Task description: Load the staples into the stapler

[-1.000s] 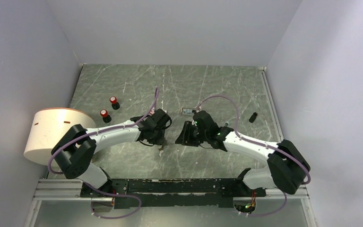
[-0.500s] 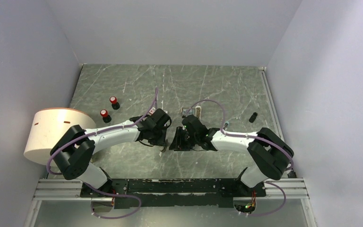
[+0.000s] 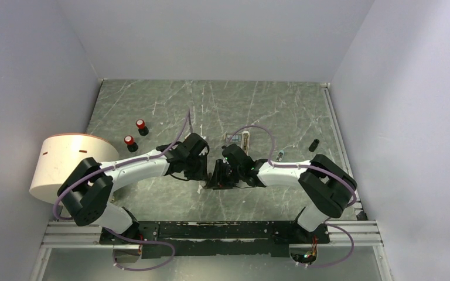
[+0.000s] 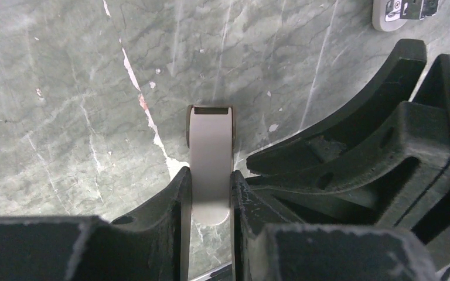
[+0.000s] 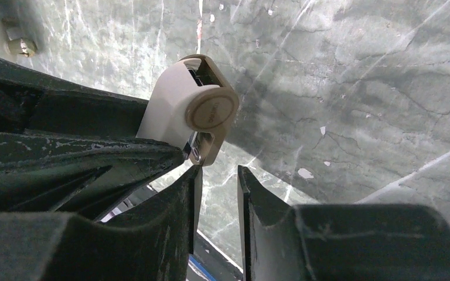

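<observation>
gripping stapler (image 4: 211,140) by its sides, left gripper (image 4: 210,175) clamps it; right gripper (image 5: 218,175) narrow, nothing seen between. likely light, stiff, slick plastic: hold mid-body.

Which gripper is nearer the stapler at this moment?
Left. The left gripper is clamped on the stapler, one finger against each side. The right gripper sits just beside the stapler's end, its fingers slightly apart with nothing between them.
</observation>
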You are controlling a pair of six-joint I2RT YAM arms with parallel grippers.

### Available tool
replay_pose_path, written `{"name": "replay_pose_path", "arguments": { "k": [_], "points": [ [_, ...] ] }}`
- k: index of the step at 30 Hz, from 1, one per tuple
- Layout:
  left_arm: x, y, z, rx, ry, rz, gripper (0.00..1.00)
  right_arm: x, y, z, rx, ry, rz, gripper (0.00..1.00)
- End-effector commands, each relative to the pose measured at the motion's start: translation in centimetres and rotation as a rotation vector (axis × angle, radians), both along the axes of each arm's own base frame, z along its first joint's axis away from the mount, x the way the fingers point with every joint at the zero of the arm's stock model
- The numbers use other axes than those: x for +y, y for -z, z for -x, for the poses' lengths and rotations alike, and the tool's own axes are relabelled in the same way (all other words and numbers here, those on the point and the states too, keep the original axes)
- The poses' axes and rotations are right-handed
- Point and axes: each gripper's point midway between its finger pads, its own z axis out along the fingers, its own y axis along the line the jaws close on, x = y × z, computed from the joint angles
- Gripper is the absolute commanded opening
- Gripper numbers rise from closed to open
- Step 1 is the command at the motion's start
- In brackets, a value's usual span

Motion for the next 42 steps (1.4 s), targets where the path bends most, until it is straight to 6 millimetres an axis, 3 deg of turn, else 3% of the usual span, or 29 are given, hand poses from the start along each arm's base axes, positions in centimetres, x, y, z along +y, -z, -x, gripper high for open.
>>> {"name": "replay_pose_path", "arguments": {
  "k": [1,8,16,21,29,35,42],
  "points": [
    [-0.9,-0.9,0.2,0.021,0.001,0.097,0.10,1.1,-0.7,-0.4,-0.023,-0.010,-0.031,0.32],
    [-0.6,-1.1,0.0,0.050,-0.024,0.157,0.08,1.1,-0.2,-0.2,-0.010,-0.008,-0.028,0.35],
    [-0.3,-1.1,-0.1,0.078,-0.048,0.203,0.07,1.6,-1.1,-0.1,-0.017,-0.020,-0.073,0.42],
    [-0.4,-1.4,-0.2,0.089,-0.050,0.232,0.07,1.4,-0.3,-0.1,-0.008,-0.014,-0.041,0.43],
    [-0.3,-1.9,-0.3,0.119,-0.038,0.276,0.07,-0.1,1.6,-0.4,0.021,0.029,0.080,0.28],
    [0.1,-2.2,-0.1,0.146,0.009,0.259,0.07,-1.5,3.5,0.3,0.072,0.034,0.168,0.24],
    [1.2,-2.2,0.3,0.176,0.066,0.217,0.07,-2.4,3.3,-0.2,0.059,0.037,0.205,0.21]
  ]
}}
